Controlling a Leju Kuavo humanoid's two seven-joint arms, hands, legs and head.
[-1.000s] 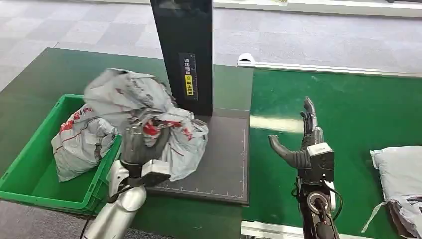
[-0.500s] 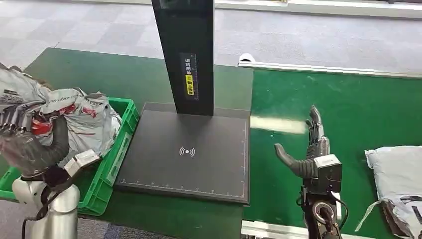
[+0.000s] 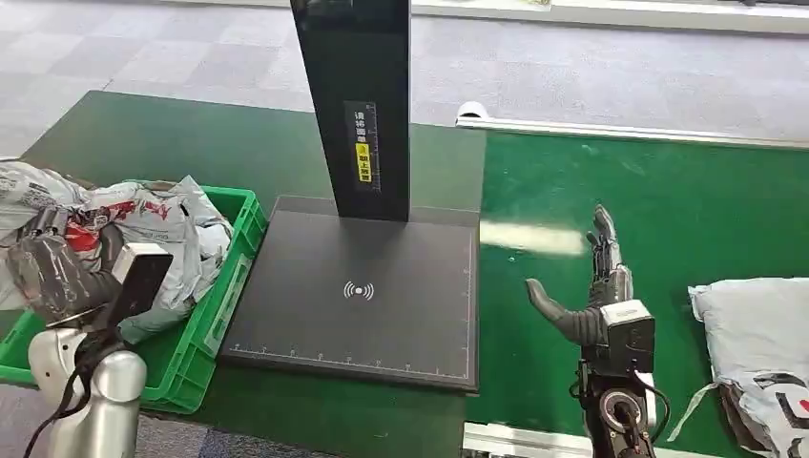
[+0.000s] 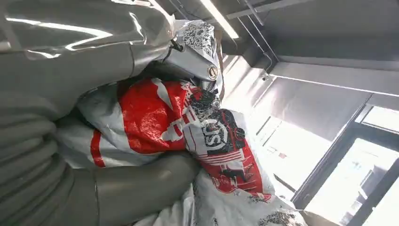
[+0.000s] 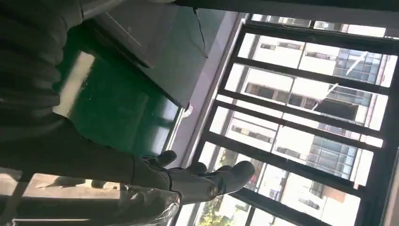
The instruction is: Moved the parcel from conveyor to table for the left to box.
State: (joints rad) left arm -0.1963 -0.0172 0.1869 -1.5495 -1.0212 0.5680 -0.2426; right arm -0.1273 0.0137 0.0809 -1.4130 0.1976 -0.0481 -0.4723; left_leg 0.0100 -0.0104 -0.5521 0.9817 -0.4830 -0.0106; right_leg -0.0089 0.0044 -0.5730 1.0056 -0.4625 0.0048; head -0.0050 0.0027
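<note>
my left hand point(image 3: 59, 272), grey with dark fingers, is wrapped around a crumpled grey plastic mailing bag with red print point(image 3: 143, 224), and it holds that bag over the green plastic crate point(image 3: 234, 277) at the left end of the dark green table point(image 3: 191, 143). in my left wrist view the thick grey thumb point(image 4: 141, 181) presses into the red and white plastic of the bag point(image 4: 188, 127), so the grip is closed on it. the bag sits in or just above the crate among other grey plastic; i cannot tell whether it rests on the pile yet.

my right hand point(image 3: 587, 277) stands open and empty above the bright green conveyor belt point(image 3: 687, 200), fingers straight and pointing away from me, thumb spread out toward the black flat scanner pad point(image 3: 382, 305). the pad lies between my two hands, with a tall black post point(image 3: 358, 105) rising from its far edge.

the next parcel, a pale grey plastic-wrapped bundle point(image 3: 758, 353), lies on the belt to the right of my right hand, near it but not touching, and partly cut off by the picture's edge. its long axis seems to run toward and away from me, roughly parallel to my outstretched fingers. my right hand is much the nearer of the two; my left is well apart, on the far side of the pad. i judge the coming move needs a sideways reach to the right by the right hand.
</note>
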